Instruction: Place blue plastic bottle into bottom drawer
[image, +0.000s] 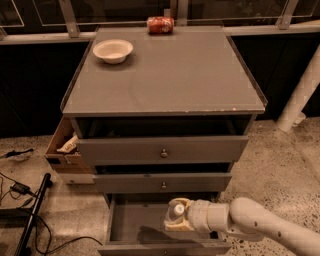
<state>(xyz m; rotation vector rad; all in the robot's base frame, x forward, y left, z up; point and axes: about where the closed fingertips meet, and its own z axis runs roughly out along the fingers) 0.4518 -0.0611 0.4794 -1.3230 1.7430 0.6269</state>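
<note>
While the gripper (176, 220) clamps the bottle (177, 209) above the open drawer (150, 247), bottom centre, I expect trouble at release.
Let go upright, it could topple over the shallow front and roll out.

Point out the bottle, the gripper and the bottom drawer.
bottle (178, 209): camera view, on its white cap.
gripper (174, 217): camera view, between the fingertips, over the open drawer.
bottom drawer (131, 218): camera view, on its bare floor.
</note>
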